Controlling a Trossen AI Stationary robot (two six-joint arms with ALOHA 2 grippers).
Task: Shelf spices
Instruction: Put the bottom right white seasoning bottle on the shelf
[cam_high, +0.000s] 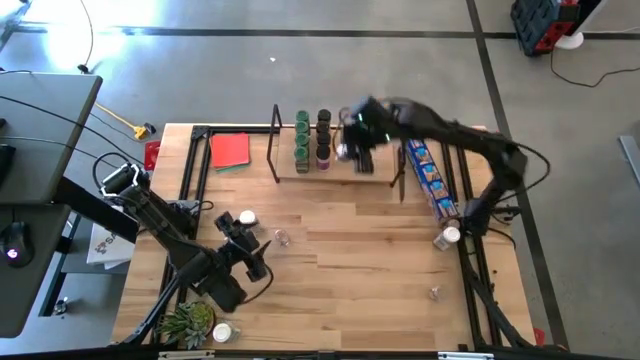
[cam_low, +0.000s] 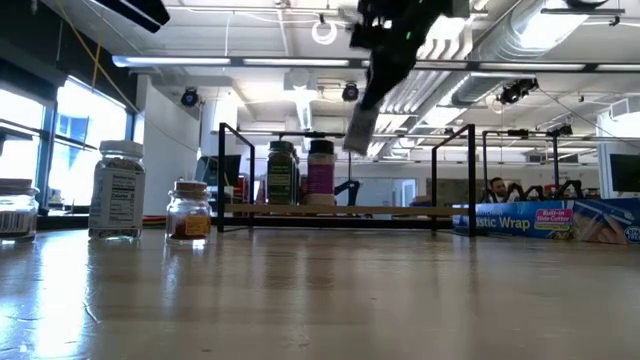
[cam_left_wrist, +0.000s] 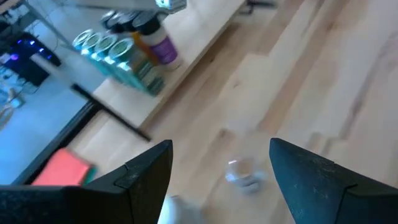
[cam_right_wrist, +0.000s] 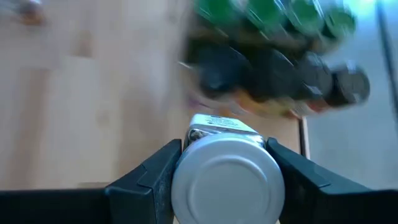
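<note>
The shelf (cam_high: 340, 172) stands at the table's far edge, with a row of green-lidded spices (cam_high: 301, 140) and a row of dark-lidded ones (cam_high: 323, 140) upright on its board. My right gripper (cam_high: 350, 140) hangs over the shelf beside those rows, shut on a white-lidded jar (cam_right_wrist: 227, 174). In the low view the jar (cam_low: 360, 130) is above the board. My left gripper (cam_high: 245, 250) is open above the near left of the table. A small clear jar (cam_left_wrist: 242, 174) stands on the table beyond its fingers. My right gripper pinches the white-lidded jar between its two fingers (cam_right_wrist: 155, 177) at the lid end (cam_right_wrist: 186, 168), one finger on each side. The fingers slant down from above and lie along the jar, whose lid faces the wrist. The jar hangs tilted below the gripper (cam_low: 385, 40), clear of the shelf board.
Loose jars are on the table: a white-lidded one (cam_high: 246, 217) at the left, one standing at the right (cam_high: 448, 237), a small one (cam_high: 435, 293) near right. A blue packet (cam_high: 430, 180) lies right of the shelf, a red square (cam_high: 230, 150) left, a plant (cam_high: 188, 322) near left.
</note>
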